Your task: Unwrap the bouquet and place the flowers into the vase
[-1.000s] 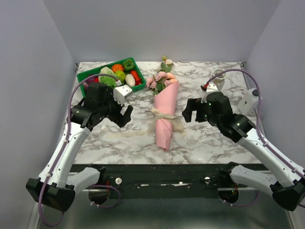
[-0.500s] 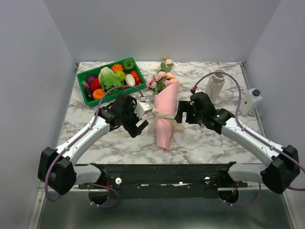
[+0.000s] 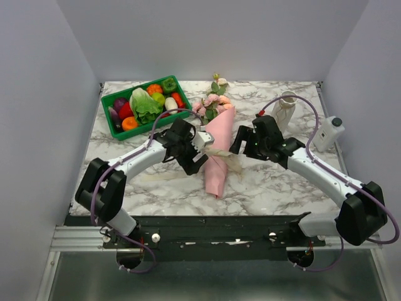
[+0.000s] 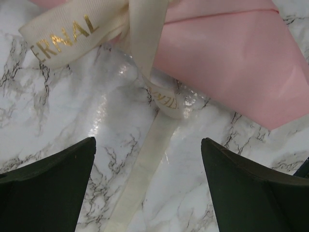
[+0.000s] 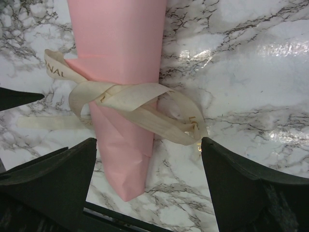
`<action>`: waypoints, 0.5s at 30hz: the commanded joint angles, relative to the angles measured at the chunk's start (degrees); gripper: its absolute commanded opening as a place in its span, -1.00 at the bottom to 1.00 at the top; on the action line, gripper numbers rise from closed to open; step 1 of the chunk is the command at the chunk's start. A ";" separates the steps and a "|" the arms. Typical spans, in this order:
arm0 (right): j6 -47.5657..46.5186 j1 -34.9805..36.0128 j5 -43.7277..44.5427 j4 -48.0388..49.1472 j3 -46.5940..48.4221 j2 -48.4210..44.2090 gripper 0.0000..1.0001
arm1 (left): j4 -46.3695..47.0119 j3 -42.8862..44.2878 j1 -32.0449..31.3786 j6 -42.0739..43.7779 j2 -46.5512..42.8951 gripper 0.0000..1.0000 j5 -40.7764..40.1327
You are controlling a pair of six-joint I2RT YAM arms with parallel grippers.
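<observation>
Bouquet (image 3: 218, 153) lies flat mid-table, pink paper cone with its point toward the arm bases and the flowers (image 3: 212, 104) sticking out the far end. It is wrapped, and the cream ribbon (image 5: 137, 104) is knotted round the middle of the cone. The ribbon's gold lettering is only partly readable. One loose ribbon tail (image 3: 166, 176) trails on the marble table (image 3: 282, 188) to the bouquet's left.

Left gripper (image 3: 198, 153) sits just left of the bouquet at ribbon height with its fingers spread wide and nothing between them but marble and ribbon. In the left wrist view the dark fingertips (image 4: 58, 179) straddle a strip of ribbon lying on the table, and the paper edge is just beyond. Whether it touches ribbon or paper cannot be told.

Right gripper (image 3: 240, 143) is just right of the bouquet, also level with the knot. Its fingers are spread wide and hold nothing. In the right wrist view the ribbon loops and cone fill the gap between the fingers (image 5: 241, 179), apart from both.

Vase (image 3: 283, 113) stands upright, right of the bouquet and farther back, beyond the right arm. A white pump bottle (image 3: 329, 133) stands further right of the bouquet at the table edge. A green crate (image 3: 110, 123) of toy vegetables is far-left of the bouquet, close to the flower heads.
</observation>
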 commanded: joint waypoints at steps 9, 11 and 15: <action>2.19 -2.81 -3.71 4.88 1.03 4.01 0.82 | 3.73 6.52 -0.84 2.68 9.57 0.75 5.53; 2.63 -3.25 -3.97 6.02 1.12 4.27 0.82 | 2.85 7.04 -0.93 3.12 10.80 0.57 6.49; 3.60 -3.69 -5.03 7.34 2.70 6.99 0.75 | 1.70 8.54 -1.37 3.21 12.65 0.05 6.76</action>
